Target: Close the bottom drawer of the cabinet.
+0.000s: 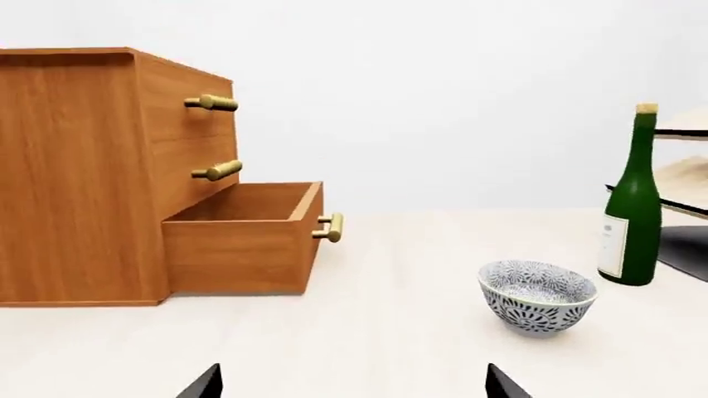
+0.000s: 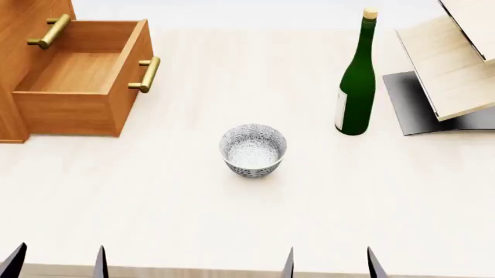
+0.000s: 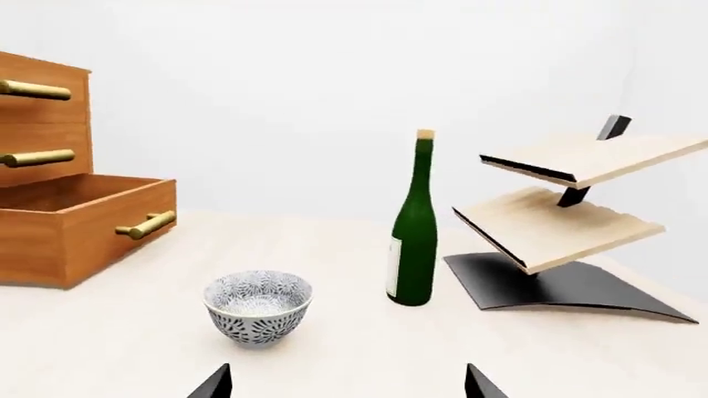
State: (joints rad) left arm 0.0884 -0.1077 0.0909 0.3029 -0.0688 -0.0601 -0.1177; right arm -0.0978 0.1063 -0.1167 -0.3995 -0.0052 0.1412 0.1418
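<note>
1. While the left pincer (image 1: 348,385) gapes empty at the frame's bottom edge, the drawer (image 1: 245,240) juts from the cabinet (image 1: 78,174), centre-left.
2. Head view: drawer (image 2: 81,81) upper left; right pincer (image 2: 331,263) open, empty.
3. Right wrist: approach not begun; next, push the handle (image 3: 146,225).

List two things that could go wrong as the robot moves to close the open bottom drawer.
1. The bowl stands between the grippers and the bottom drawer; a reaching arm might knock it.
2. Pushing off-centre, away from the brass handle, could skew the drawer or shift the cabinet.
</note>
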